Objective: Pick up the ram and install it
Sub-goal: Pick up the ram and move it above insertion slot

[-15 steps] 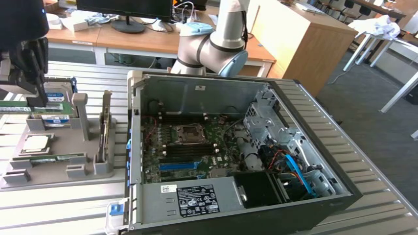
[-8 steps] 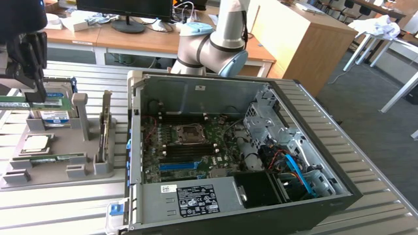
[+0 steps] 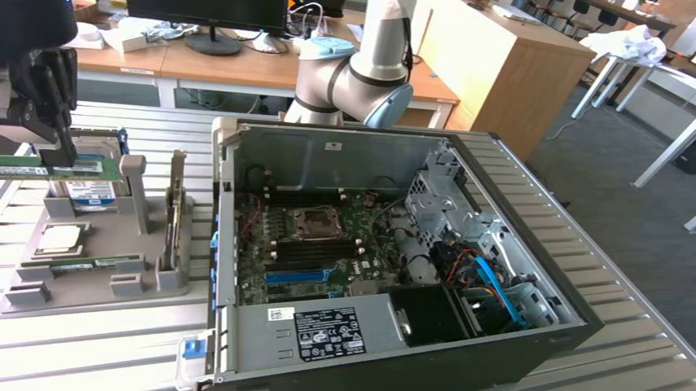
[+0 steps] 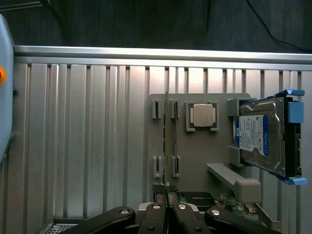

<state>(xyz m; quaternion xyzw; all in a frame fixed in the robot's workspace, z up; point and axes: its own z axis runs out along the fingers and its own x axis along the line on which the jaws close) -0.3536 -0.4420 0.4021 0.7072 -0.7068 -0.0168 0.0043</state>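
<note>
Tool (image 3: 57,153) clamped on the ram (image 3: 68,169), holding it level over the grey tray (image 3: 103,238) at the exterior view's left; open computer case (image 3: 413,236) sits to the right on the slatted table (image 3: 98,354). The wrist view catches the ram edge-on, with the processor (image 4: 203,115) and hard drive (image 4: 263,139) on the tray beneath.

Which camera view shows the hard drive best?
The wrist view: the hard drive shows its blue-labelled face there. In the exterior view it stands partly hidden behind the gripper and the ram in its grip.
</note>
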